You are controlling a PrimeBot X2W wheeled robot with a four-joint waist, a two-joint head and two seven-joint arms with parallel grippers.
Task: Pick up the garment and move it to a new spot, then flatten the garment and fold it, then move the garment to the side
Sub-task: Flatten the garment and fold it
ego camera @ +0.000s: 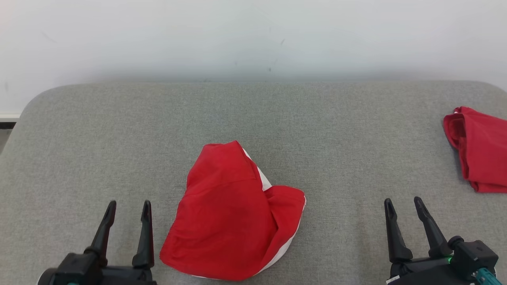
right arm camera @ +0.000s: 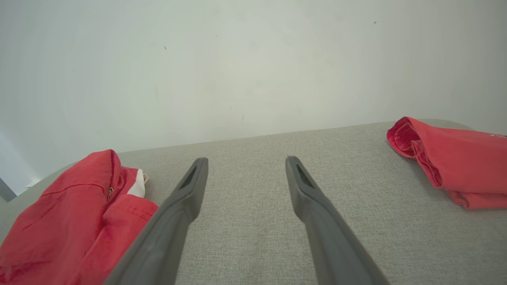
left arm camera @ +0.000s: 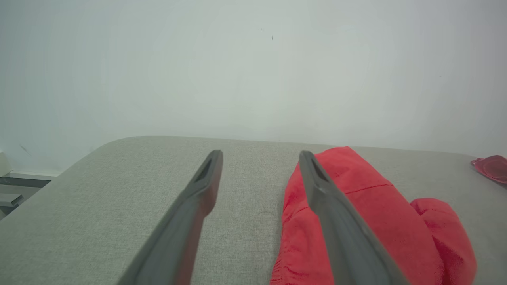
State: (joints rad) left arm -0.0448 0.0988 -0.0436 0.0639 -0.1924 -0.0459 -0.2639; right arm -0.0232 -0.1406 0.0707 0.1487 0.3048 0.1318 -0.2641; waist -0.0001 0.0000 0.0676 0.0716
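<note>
A red garment (ego camera: 227, 215) with white trim lies crumpled in a heap on the grey cushioned surface (ego camera: 253, 118), near the front middle. My left gripper (ego camera: 129, 206) is open at the lower left, just left of the heap, with nothing between its fingers. In the left wrist view the garment (left arm camera: 368, 221) lies right of the open left gripper (left arm camera: 261, 156), partly behind the right finger. My right gripper (ego camera: 404, 202) stands open at the lower right, well clear of the heap. In the right wrist view the garment (right arm camera: 67, 209) sits at the lower left, beside the open right gripper (right arm camera: 246, 162).
A second red garment (ego camera: 479, 148), folded, lies at the right edge of the surface, also seen as a folded red piece (right arm camera: 455, 158) and a red scrap (left arm camera: 491, 168). A pale wall (ego camera: 253, 35) rises behind the surface. Bare grey fabric spreads between the two garments.
</note>
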